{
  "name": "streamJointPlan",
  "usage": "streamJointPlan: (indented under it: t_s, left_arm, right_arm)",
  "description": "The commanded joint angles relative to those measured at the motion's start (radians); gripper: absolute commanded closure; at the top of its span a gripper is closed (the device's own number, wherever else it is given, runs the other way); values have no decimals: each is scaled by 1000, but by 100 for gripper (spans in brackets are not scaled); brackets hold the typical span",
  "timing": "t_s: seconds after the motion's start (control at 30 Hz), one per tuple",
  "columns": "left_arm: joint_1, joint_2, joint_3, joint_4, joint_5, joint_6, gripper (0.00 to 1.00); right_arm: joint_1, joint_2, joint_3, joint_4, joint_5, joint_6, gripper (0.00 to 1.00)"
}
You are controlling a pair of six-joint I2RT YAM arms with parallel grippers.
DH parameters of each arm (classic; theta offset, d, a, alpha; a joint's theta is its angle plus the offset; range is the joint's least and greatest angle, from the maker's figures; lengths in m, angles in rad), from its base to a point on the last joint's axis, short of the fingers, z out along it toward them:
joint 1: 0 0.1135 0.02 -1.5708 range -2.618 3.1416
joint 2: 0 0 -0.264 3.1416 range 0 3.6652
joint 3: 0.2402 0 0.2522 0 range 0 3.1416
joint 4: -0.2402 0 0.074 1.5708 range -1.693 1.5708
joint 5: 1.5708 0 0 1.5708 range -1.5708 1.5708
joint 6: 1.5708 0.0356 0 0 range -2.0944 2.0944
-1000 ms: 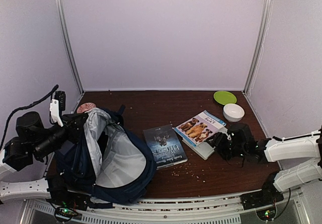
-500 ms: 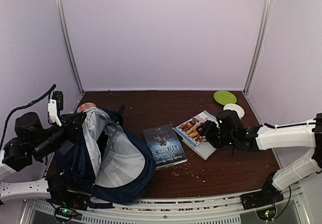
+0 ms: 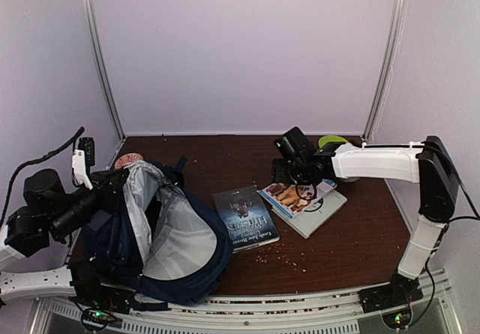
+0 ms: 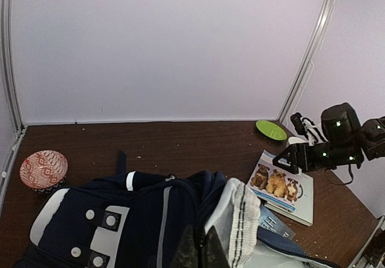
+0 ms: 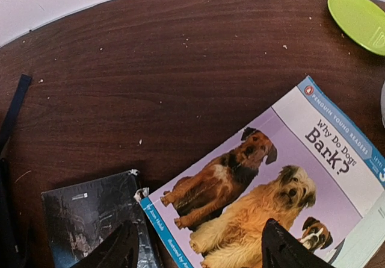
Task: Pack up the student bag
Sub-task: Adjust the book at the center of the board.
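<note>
Swinging in from the right edge, the right fingers [image 5: 120, 250] hovered apart over the dog book [image 5: 252, 183]. On the tabletop [image 3: 345, 251], near left, the student bag [image 3: 112, 236] slumped open, the left fingers [image 4: 183, 253] clamped on its rim: soft, floppy fabric, best held there.

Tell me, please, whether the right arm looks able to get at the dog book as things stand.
Probably yes. The right gripper hangs open above the Why Do Dogs Bark? book, whose cover is bare; only its corner overlaps the dark book beside it.
</note>
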State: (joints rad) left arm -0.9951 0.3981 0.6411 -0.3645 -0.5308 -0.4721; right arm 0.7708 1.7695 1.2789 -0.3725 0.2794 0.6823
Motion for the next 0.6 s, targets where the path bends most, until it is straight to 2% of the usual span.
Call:
streamJointPlan:
  t_s: [0.0, 0.13, 0.3, 0.57]
  left_arm:
    - [7, -22, -28, 23, -62, -15, 100]
    - [7, -22, -32, 38, -57, -14, 100]
    - [7, -16, -31, 42, -43, -10, 100]
    - [7, -19, -50, 40, -40, -10, 100]
  right_arm:
    - [0, 106, 163, -100, 89, -82, 30]
    - [-6, 229, 312, -141, 106, -104, 30]
    - [-33, 375, 485, -198, 35, -139, 36]
    - [-55, 532, 713, -356, 32, -198, 38]
